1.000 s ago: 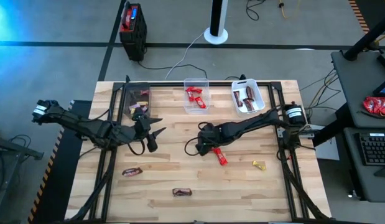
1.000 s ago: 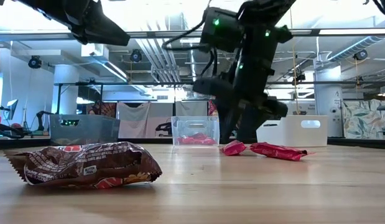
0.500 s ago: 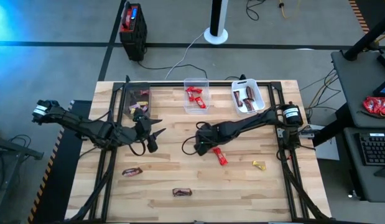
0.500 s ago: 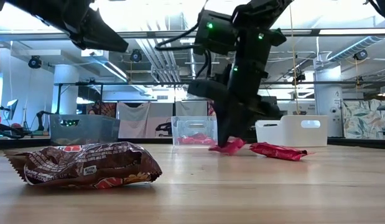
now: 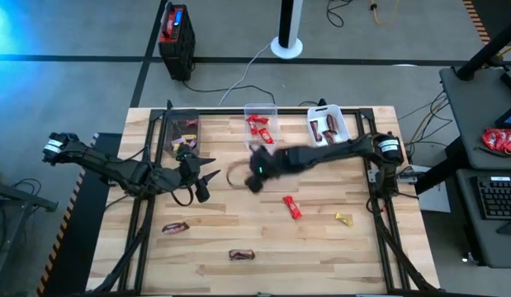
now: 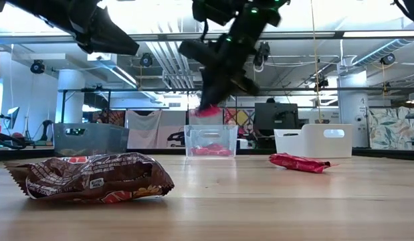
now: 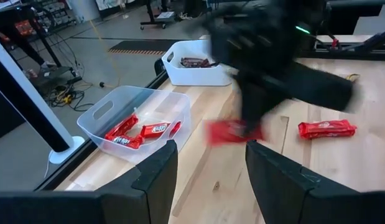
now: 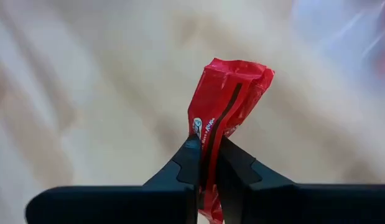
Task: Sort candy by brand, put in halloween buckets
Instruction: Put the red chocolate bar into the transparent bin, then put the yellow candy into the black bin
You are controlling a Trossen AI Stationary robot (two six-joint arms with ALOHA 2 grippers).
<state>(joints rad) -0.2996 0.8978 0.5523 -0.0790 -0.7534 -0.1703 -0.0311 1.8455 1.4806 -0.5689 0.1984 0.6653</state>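
Note:
My right gripper (image 5: 254,180) is in the air over the middle of the table, shut on a shiny red candy bar (image 8: 228,106), which also shows in the low view (image 6: 208,110). My left gripper (image 5: 207,179) waits open at the left, above the table, with nothing between its fingers. At the far edge stand three buckets: dark grey (image 5: 182,132), clear (image 5: 260,128) with red bars inside, and white (image 5: 329,128) with brown bars. Another red bar (image 5: 292,207) lies flat on the table. My right gripper pinches the red bar near one end of its wrapper (image 8: 206,148), between the two fingertips. The rest of the bar sticks out past the fingers, its wrapper crumpled. In the low view the fingers point down and the bar hangs below them, lifted clear of the table.
A yellow piece (image 5: 343,219) lies near the right edge. Two brown bars (image 5: 175,227) (image 5: 241,255) lie toward the near edge; one fills the low view's foreground (image 6: 93,177). A black-and-red box (image 5: 176,33) stands on the floor beyond the table.
My right gripper has shut on one of two red bars at the table's middle. It has lifted that bar clear and carried it up and toward the far-left, nearer the clear bucket. The other red bar has stayed on the table.

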